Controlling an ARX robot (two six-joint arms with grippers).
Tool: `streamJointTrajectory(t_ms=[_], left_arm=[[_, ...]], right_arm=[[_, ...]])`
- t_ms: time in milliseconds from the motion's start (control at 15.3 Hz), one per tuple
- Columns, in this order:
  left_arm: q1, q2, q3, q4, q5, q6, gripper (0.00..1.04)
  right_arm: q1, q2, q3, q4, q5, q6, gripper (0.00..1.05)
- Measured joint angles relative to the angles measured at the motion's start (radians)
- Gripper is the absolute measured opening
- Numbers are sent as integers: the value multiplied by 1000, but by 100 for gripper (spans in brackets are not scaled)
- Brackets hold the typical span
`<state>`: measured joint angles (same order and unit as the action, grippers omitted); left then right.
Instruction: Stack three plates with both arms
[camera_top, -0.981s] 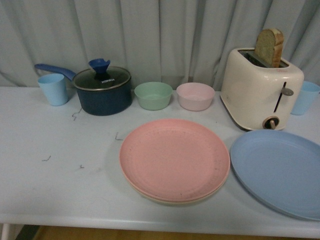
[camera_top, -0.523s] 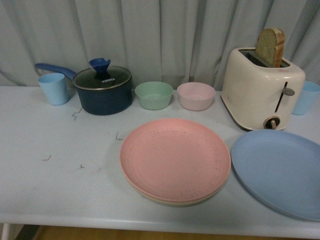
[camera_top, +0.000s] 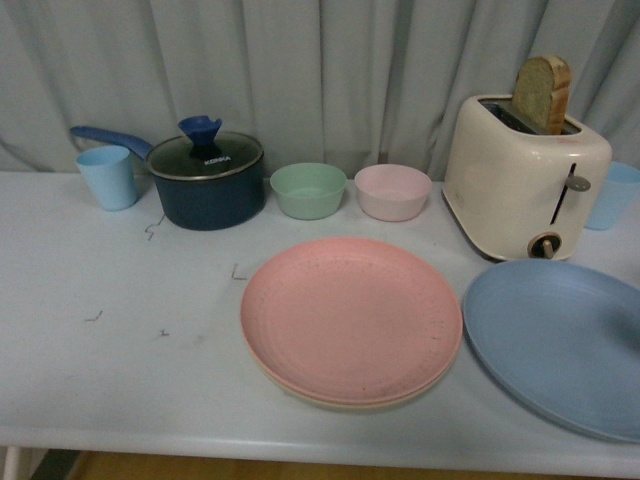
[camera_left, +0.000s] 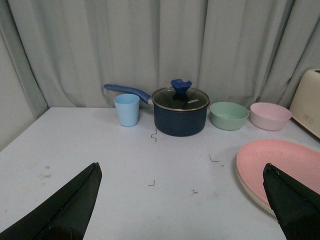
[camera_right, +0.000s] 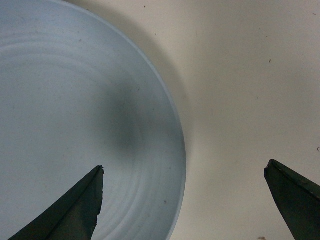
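The pink plate (camera_top: 350, 318) lies on the beige plate (camera_top: 345, 403) at the table's middle; only the beige rim shows beneath it. The light blue plate (camera_top: 558, 342) lies alone to their right, by the table's front right corner. Neither arm shows in the front view. My left gripper (camera_left: 182, 172) is open and empty above the table, with the pink plate (camera_left: 282, 165) off to one side. My right gripper (camera_right: 184, 172) is open and empty, looking down at a slant with its jaws astride the blue plate's (camera_right: 75, 130) rim.
Along the back stand a light blue cup (camera_top: 106, 176), a dark blue lidded pot (camera_top: 205, 182), a green bowl (camera_top: 308, 189), a pink bowl (camera_top: 392, 191), a cream toaster (camera_top: 523, 176) holding bread, and another blue cup (camera_top: 613, 194). The white table (camera_top: 110, 330) ends near the front.
A faint shadow has appeared on the blue plate's right edge in the front view. The plates have not moved.
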<state>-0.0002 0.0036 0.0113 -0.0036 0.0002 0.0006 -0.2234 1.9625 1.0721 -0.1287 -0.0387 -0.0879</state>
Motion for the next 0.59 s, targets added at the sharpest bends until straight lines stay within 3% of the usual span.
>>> streamJointTrajectory(t_ms=[327, 588], left_arm=[[0, 0, 0, 0, 0, 0, 98], [0, 0, 0, 0, 0, 0, 98]], right_arm=[[-1, 176, 93, -25, 23, -11, 97], [1, 199, 116, -11, 14, -12, 49]])
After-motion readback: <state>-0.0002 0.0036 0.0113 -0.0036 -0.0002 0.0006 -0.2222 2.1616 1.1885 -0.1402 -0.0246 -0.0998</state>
